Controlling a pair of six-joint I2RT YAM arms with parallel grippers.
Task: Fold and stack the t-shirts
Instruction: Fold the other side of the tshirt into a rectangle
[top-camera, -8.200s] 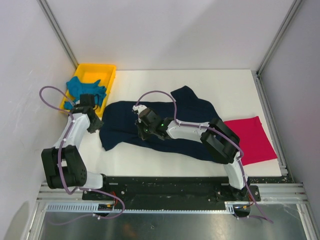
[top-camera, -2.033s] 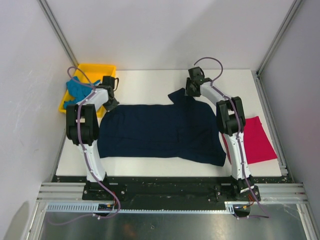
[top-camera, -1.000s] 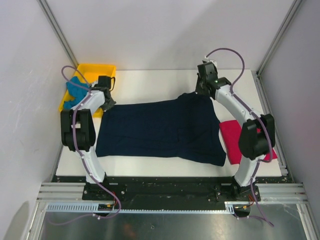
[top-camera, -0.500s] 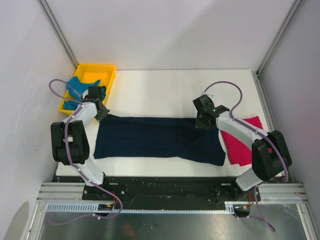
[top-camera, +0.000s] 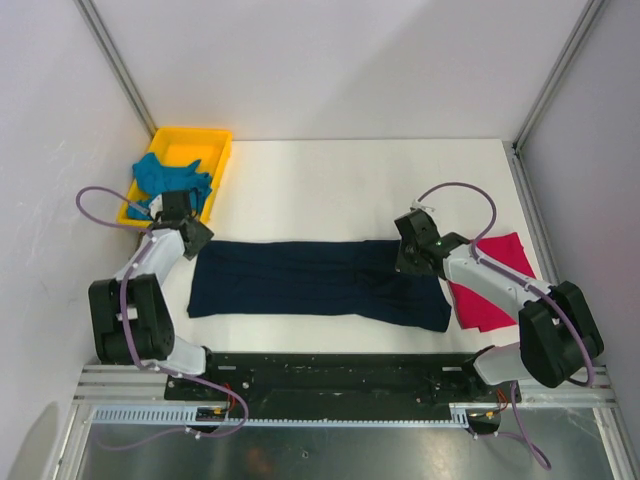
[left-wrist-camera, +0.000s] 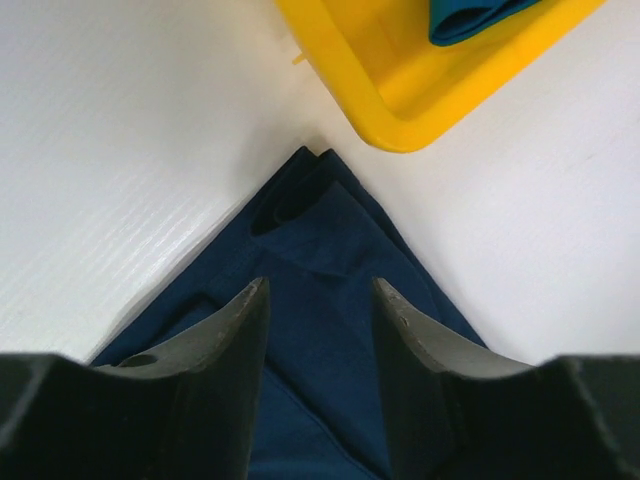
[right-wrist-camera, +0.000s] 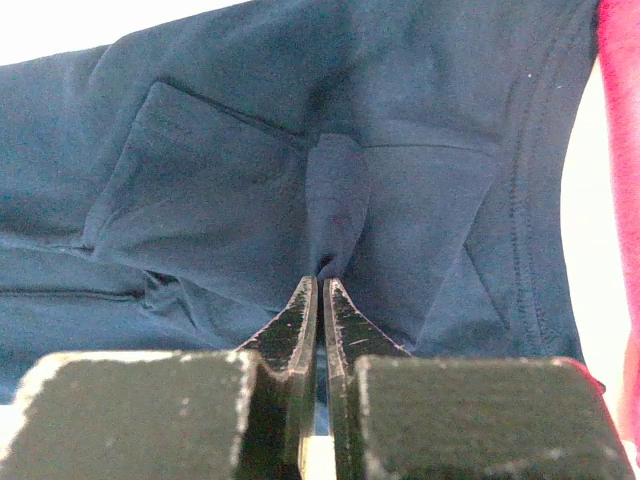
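Note:
The dark navy t-shirt lies folded into a long band across the table's front. My left gripper is open over its far left corner, both fingers above the cloth. My right gripper is shut on a pinch of navy cloth near the band's far right edge, the cloth bunching at its tips. The crimson-pink t-shirt lies flat at the right, beside the navy one; it also shows in the right wrist view. The teal t-shirt lies crumpled in the tray.
The yellow plastic tray stands at the far left corner, close to my left gripper; its corner shows in the left wrist view with teal cloth inside. Walls and frame posts close in both sides.
Both grippers have moved toward the front of the table with the navy shirt's far edge. The shirt has gone from a wide spread to a narrow folded band.

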